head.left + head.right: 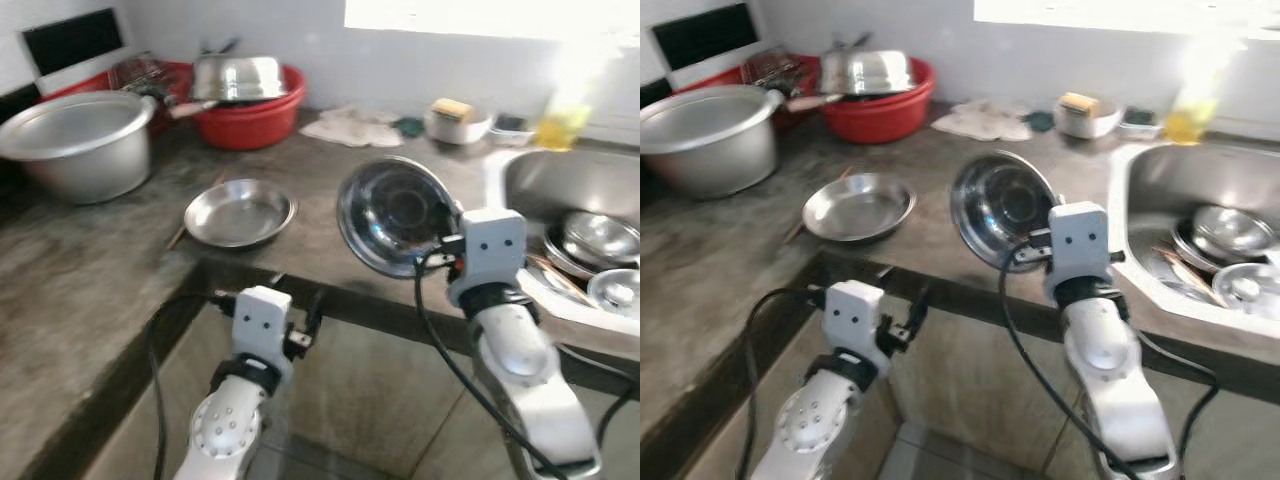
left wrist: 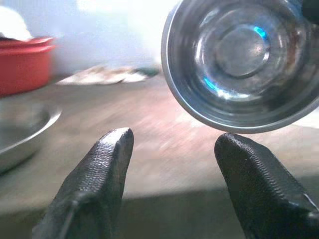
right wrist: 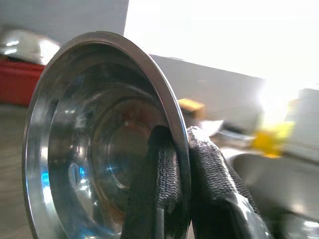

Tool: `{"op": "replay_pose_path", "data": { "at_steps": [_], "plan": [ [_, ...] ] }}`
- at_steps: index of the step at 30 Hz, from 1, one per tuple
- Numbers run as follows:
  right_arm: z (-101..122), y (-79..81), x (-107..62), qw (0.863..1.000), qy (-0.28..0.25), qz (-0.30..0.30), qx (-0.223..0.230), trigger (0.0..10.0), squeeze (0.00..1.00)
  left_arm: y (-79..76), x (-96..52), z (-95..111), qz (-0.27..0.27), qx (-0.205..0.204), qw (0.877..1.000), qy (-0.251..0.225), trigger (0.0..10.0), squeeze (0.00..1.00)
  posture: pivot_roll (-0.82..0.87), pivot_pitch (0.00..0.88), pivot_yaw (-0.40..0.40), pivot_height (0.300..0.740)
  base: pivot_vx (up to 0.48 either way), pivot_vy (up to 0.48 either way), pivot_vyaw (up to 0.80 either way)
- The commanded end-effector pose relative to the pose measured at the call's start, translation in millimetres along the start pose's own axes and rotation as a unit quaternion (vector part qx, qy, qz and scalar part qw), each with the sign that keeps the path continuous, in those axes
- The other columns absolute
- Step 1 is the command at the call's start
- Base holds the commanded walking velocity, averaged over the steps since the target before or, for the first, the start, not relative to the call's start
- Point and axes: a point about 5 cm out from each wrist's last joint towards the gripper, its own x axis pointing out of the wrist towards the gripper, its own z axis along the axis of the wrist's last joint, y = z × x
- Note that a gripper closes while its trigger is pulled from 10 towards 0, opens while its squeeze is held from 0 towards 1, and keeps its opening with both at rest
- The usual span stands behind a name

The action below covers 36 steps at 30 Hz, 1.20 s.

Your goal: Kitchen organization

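My right gripper (image 3: pixel 180 149) is shut on the rim of a steel bowl (image 1: pixel 395 213), holding it on edge above the grey counter, its hollow facing me. The same bowl (image 2: pixel 244 59) hangs ahead of my left gripper (image 2: pixel 172 144), which is open and empty, low at the counter's front edge (image 1: pixel 300 325). A shallow steel plate (image 1: pixel 240 212) lies flat on the counter to the left of the held bowl. The sink (image 1: pixel 560 185) at the right holds several steel dishes (image 1: pixel 598 240).
A large steel pot (image 1: pixel 80 140) stands at far left. Behind it a red tub (image 1: pixel 255 115) carries a steel pan. White cloths (image 1: pixel 350 127), a small bowl with a sponge (image 1: pixel 457 120) and a yellow bottle (image 1: pixel 562 125) line the back wall.
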Motion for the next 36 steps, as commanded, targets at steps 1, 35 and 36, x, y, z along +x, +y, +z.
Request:
{"op": "replay_pose_path", "data": {
  "at_steps": [1,35,36],
  "plan": [
    [9,1.9,-0.5,1.0,-0.021,0.005,0.003,0.0,0.0,3.6,-1.1,1,0.001,0.007,1.0,-0.003,10.0,0.0,0.07,0.053,-0.013,0.74,0.0,0.0,-0.78],
    [9,-6.2,26.2,1.0,-0.002,0.026,0.009,10.0,0.0,10.9,1.1,-3,0.013,0.034,0.999,0.004,10.0,0.0,0.07,0.043,-0.021,0.74,0.229,-0.265,-0.32],
    [9,-6.5,26.7,1.0,0.0,0.029,0.007,10.0,0.0,10.8,1.3,-3,0.013,0.035,0.999,0.005,10.0,0.0,0.07,0.043,-0.021,0.74,0.36,-0.315,0.0]
  ]
}}
